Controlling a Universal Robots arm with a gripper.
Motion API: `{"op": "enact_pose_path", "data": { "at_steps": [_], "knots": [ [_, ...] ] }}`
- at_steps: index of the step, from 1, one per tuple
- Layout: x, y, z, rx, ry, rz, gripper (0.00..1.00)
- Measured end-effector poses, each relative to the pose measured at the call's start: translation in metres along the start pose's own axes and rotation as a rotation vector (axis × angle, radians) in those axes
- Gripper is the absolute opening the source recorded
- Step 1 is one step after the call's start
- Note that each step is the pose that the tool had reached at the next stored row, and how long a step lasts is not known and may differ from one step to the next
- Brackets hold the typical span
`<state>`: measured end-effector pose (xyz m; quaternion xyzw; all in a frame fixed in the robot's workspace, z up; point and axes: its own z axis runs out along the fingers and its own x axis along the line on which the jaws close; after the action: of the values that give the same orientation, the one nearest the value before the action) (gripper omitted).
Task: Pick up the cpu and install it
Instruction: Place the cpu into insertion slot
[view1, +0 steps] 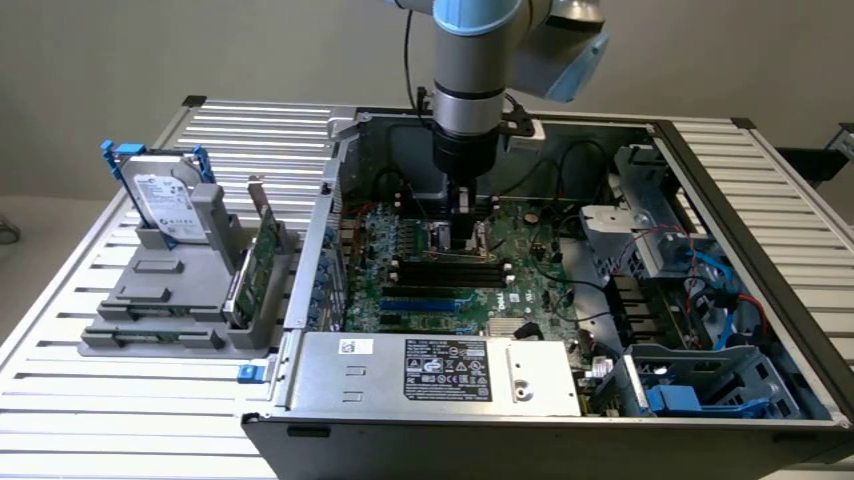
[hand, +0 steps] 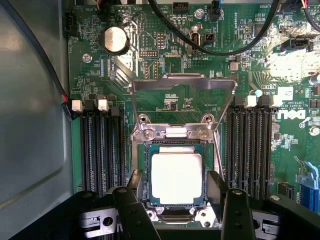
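Down inside the open computer case, the gripper hangs low over the motherboard, near twelve o'clock of the board in the exterior view. The wrist view shows the cpu lying flat and square within the socket, silvery top up. The gripper straddles it, but it is open and merely flanks the chip. The socket's metal load frame stands swung open beside the cpu. On the slatted surface, at nine o'clock from the case in the exterior view, a hard drive stands upright in a grey holder.
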<state>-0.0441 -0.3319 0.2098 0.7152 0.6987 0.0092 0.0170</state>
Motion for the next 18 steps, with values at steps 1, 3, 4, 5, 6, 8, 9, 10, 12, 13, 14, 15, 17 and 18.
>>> {"op": "enact_pose_path", "data": {
  "at_steps": [1, 3, 4, 5, 6, 8, 9, 10, 12, 13, 14, 15, 17, 18],
  "knots": [
    [0.000, 0.0002, -0.0033, 0.0004, -0.0001, 0.000, 0.63],
    [0.000, 0.0007, -0.0108, 0.0018, -0.0002, 0.000, 0.60],
    [0.000, 0.0010, -0.0142, 0.0026, -0.0001, 0.000, 0.54],
    [0.000, 0.0015, -0.0173, 0.0034, -0.0002, 0.000, 0.48],
    [0.000, 0.0020, -0.0200, 0.0043, -0.0002, 0.000, 0.48],
    [0.000, 0.0034, -0.0246, 0.0066, -0.0002, 0.000, 0.42],
    [0.000, 0.0040, -0.0262, 0.0078, -0.0003, 0.000, 0.36],
    [-0.001, 0.0046, -0.0274, 0.0088, -0.0004, 0.001, 0.30],
    [-0.001, 0.0055, -0.0285, 0.0110, -0.0002, 0.001, 0.18],
    [-0.002, 0.0059, -0.0291, 0.0125, -0.0005, 0.001, 0.18],
    [-0.002, 0.0065, -0.0300, 0.0143, -0.0005, 0.001, 0.13],
    [-0.002, 0.0073, -0.0309, 0.0156, -0.0004, 0.001, 0.11],
    [-0.002, 0.0091, -0.0331, 0.0181, -0.0004, 0.001, 0.11],
    [-0.002, 0.0105, -0.0344, 0.0194, -0.0006, 0.001, 0.11]
  ]
}}
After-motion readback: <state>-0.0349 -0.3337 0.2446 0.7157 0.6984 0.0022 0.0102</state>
